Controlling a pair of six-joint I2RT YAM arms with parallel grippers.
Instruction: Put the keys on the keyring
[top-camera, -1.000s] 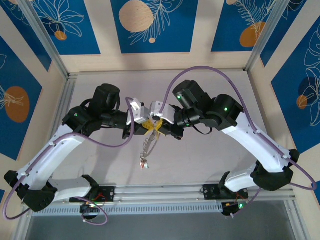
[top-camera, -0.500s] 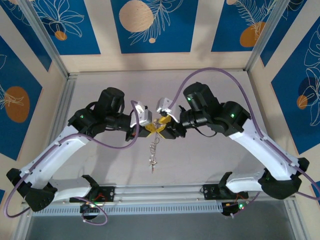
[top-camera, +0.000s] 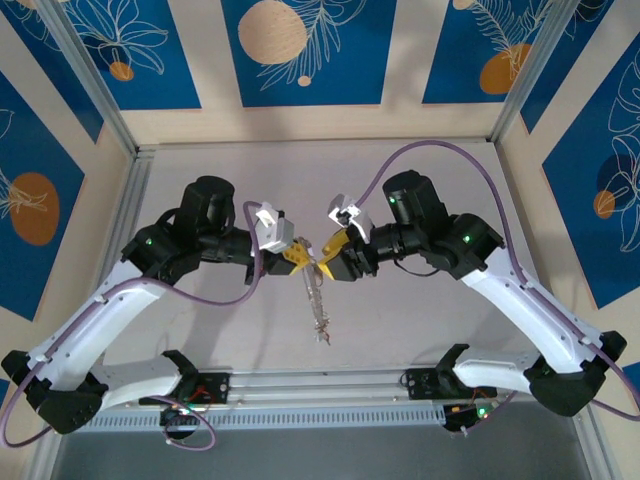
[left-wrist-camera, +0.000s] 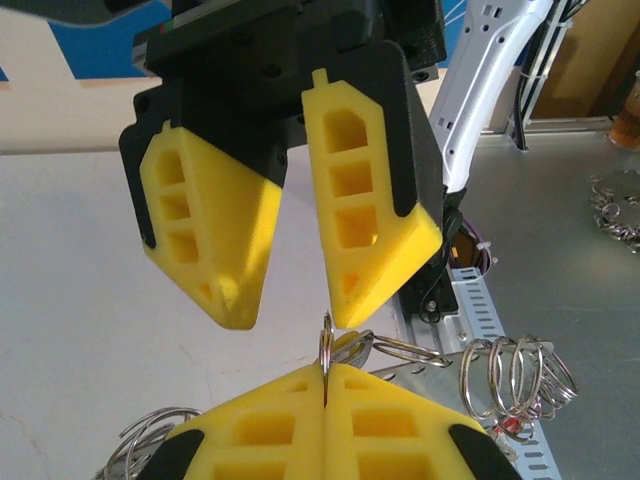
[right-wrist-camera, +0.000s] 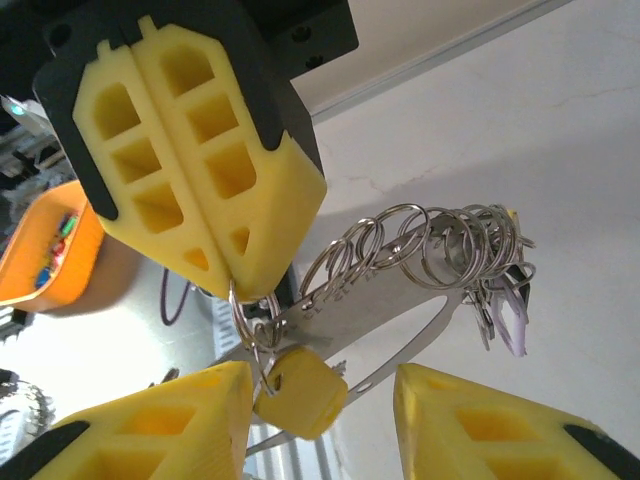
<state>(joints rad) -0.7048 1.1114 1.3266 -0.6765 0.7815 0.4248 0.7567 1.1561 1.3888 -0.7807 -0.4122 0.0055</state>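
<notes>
In the top view the two arms are meeting over the middle of the table (top-camera: 200, 330), and the left gripper (top-camera: 297, 262) and right gripper (top-camera: 328, 252) are facing each other tip to tip, just apart. The left gripper's yellow fingers (left-wrist-camera: 395, 430) are pressing flat together and pinching a small ring (left-wrist-camera: 326, 350) by its edge, so that the ring is standing upright out of the seam between them. The right gripper's fingers (right-wrist-camera: 150, 435) are standing wide apart and gripping nothing; a yellow tag (right-wrist-camera: 300, 392) is hanging between them, just beside one finger, and whether it is touching that finger cannot be told. The keyring (right-wrist-camera: 400, 300) is hanging in the air from the pinched ring, clear of the table, and in the top view it is trailing down from between the grippers toward the near edge. A row of rings (right-wrist-camera: 430, 240) is sitting strung along it, bunched close together. The keys (right-wrist-camera: 505, 300) are dangling in a cluster at its far end, one with a pale tag; their shapes are too small to make out. An orange bin (right-wrist-camera: 45, 250) is showing at the left of the right wrist view
</notes>
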